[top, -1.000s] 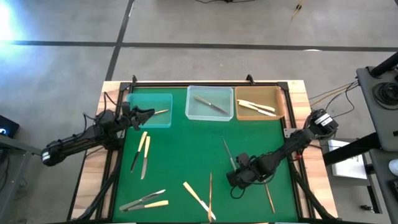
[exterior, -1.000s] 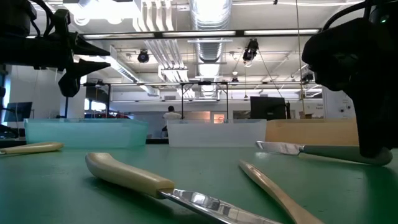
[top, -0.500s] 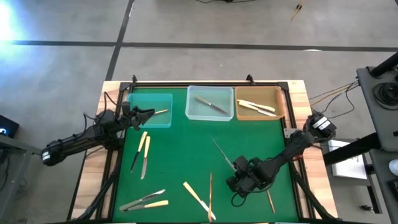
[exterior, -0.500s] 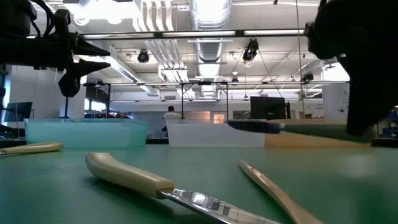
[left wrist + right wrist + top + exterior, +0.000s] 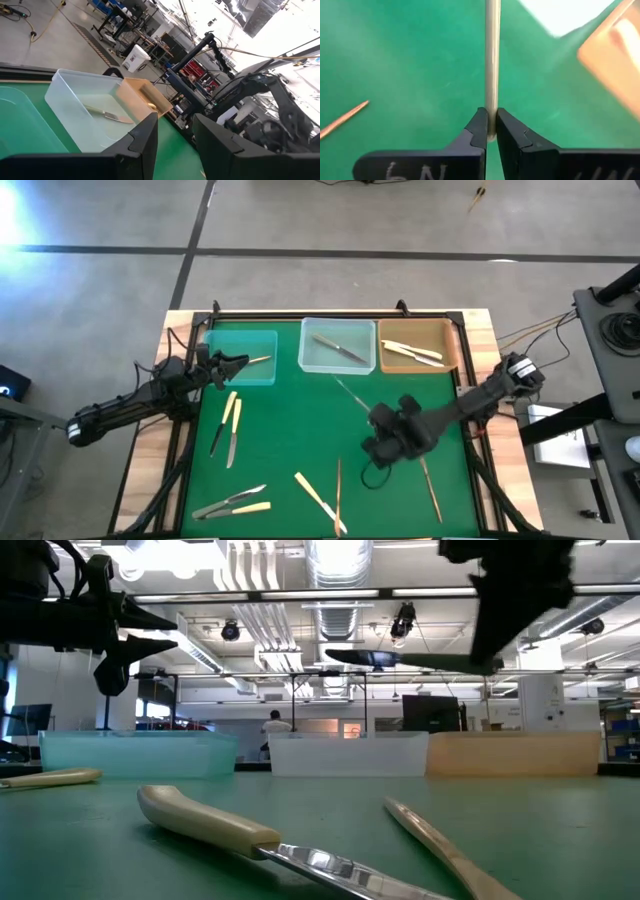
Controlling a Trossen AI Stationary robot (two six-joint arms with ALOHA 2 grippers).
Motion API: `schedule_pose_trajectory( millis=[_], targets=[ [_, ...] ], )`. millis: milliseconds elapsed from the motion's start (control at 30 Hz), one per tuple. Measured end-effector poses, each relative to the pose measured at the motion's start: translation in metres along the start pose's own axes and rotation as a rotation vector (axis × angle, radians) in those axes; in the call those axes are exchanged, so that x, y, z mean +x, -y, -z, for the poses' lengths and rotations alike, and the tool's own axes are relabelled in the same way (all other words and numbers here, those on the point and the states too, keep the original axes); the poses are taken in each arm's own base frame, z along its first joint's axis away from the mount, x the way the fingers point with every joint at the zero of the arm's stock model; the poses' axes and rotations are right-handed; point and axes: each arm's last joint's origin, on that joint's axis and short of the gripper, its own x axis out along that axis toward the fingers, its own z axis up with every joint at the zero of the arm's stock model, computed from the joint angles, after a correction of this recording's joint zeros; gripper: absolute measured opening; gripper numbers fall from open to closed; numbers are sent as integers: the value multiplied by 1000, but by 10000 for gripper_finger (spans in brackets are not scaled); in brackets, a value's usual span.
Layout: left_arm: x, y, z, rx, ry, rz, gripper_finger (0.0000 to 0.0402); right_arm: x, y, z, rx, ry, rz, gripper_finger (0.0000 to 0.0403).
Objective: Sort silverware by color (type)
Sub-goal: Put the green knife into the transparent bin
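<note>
A slim silver-grey knife hangs in the air above the middle of the green mat, its tip aimed toward eleven o'clock at the clear tray. The right gripper pinches its handle end, fingers pressed tight on the thin shaft. In the low view the knife lies level, well clear of the table, and the arm above it is cut off by the frame. The rest of the silverware lies scattered across the mat's six to nine o'clock side, with pieces in all three trays. The left gripper hovers at the teal tray near ten o'clock, its fingers spread apart; whether the golden piece just beside them is held is hard to make out.
</note>
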Motion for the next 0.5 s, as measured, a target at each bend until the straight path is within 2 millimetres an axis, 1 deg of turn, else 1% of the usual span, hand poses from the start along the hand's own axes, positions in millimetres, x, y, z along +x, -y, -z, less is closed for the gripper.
schedule_pose_trajectory(
  millis=[233,400,500],
  targets=[
    [0,0,0,0,0,0,109,28,37,-60,-70,-11,71,10],
    [0,0,0,0,0,0,109,49,65,-103,-61,-22,57,9],
    [0,0,0,0,0,0,109,66,83,-121,-50,-70,28,9]
  ],
)
